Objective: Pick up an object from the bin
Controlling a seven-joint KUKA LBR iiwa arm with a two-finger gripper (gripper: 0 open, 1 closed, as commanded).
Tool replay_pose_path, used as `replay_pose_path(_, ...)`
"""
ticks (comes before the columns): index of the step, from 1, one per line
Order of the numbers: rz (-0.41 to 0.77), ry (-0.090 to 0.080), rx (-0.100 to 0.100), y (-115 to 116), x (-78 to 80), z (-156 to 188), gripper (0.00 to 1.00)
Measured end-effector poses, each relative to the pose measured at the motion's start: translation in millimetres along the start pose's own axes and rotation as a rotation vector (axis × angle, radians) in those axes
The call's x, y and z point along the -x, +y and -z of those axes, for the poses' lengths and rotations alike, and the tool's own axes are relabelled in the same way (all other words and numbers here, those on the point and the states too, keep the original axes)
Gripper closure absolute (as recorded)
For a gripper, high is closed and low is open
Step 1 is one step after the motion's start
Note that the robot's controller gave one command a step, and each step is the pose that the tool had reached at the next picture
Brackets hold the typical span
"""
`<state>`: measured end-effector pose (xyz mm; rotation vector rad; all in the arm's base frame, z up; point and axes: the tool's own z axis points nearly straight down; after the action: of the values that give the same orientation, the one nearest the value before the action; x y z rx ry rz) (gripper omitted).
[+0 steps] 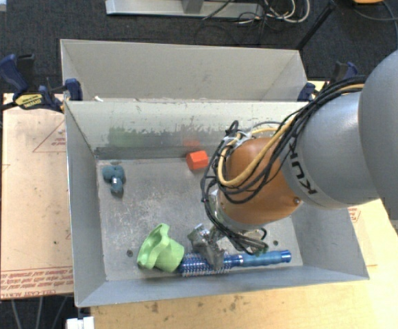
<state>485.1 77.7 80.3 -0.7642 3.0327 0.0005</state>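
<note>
My gripper (pixel 207 244) hangs low near the bin's front wall, under the orange wrist cover. Its tip is right over the bristle end of a blue brush (pixel 253 259), which lies along the front wall with its handle pointing right. A crumpled light green thing (pixel 159 250) lies just left of the gripper, next to the brush's bristles.
A small orange cube (pixel 198 160) sits near the back wall, in the middle. A small blue-grey thing (pixel 114 178) lies at the back left. The arm and its cables cover the right part of the bin.
</note>
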Motion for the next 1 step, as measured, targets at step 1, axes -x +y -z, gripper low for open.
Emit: replay_pose_path(1, -0.233, 0.004, 0.003, 51.9, 47.7, 119.1, 1.0)
